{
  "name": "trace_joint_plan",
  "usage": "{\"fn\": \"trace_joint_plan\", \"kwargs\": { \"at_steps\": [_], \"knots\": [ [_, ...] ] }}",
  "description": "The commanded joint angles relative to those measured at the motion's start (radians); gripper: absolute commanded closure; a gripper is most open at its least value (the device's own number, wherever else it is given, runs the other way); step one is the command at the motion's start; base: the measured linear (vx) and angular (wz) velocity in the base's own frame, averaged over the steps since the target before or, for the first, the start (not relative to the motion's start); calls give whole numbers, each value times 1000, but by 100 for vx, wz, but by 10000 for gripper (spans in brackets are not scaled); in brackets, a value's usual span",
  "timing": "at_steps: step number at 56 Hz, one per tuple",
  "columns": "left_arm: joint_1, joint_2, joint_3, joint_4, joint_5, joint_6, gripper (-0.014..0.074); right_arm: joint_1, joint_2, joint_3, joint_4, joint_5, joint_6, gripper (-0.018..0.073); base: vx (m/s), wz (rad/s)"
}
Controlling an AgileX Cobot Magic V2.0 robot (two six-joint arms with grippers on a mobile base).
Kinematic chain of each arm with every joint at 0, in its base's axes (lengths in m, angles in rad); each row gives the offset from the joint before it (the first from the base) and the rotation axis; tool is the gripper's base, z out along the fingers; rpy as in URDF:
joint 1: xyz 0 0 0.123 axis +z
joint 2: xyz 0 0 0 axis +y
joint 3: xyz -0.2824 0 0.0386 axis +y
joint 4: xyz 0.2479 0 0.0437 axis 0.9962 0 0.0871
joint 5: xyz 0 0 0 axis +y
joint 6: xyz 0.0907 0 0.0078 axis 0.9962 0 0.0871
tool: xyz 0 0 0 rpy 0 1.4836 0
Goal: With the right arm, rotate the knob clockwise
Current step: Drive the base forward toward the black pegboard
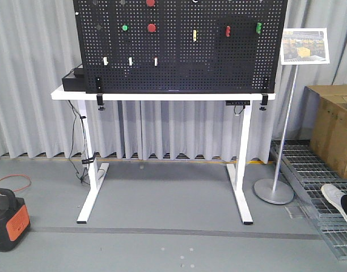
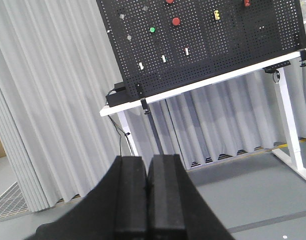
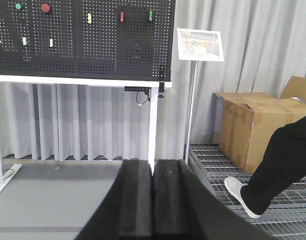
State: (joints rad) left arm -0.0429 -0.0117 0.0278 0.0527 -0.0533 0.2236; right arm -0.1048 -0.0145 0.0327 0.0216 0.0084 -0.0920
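Observation:
The black pegboard panel (image 1: 179, 56) stands on a white table (image 1: 162, 96), far from both arms. A pale ring cut off by the top edge of the front view (image 1: 194, 1) may be the knob; I cannot tell. The knob does not show in either wrist view. My right gripper (image 3: 153, 162) is shut and empty, low and well back from the panel (image 3: 83, 45). My left gripper (image 2: 147, 159) is also shut and empty, far from the panel (image 2: 208, 45). Neither arm shows in the front view.
Red buttons (image 1: 151, 27), a green button (image 1: 125, 27) and yellow, red and green switches sit on the panel. A sign stand (image 1: 274, 190), cardboard box (image 3: 253, 125), floor grating and a person's leg and shoe (image 3: 273, 165) are at the right. A black-orange power unit (image 1: 8, 218) is at floor left.

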Motion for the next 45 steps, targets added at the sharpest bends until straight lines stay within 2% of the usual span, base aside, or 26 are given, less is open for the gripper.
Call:
{"fn": "trace_joint_plan", "kwargs": {
  "at_steps": [1, 45],
  "knots": [
    [-8, 17, 33, -4, -80, -4, 603, 1, -3, 6, -3, -78, -10, 564, 0, 0],
    [-8, 17, 33, -4, -80, -4, 603, 1, -3, 6, -3, -78, -10, 564, 1, 0]
  ]
}}
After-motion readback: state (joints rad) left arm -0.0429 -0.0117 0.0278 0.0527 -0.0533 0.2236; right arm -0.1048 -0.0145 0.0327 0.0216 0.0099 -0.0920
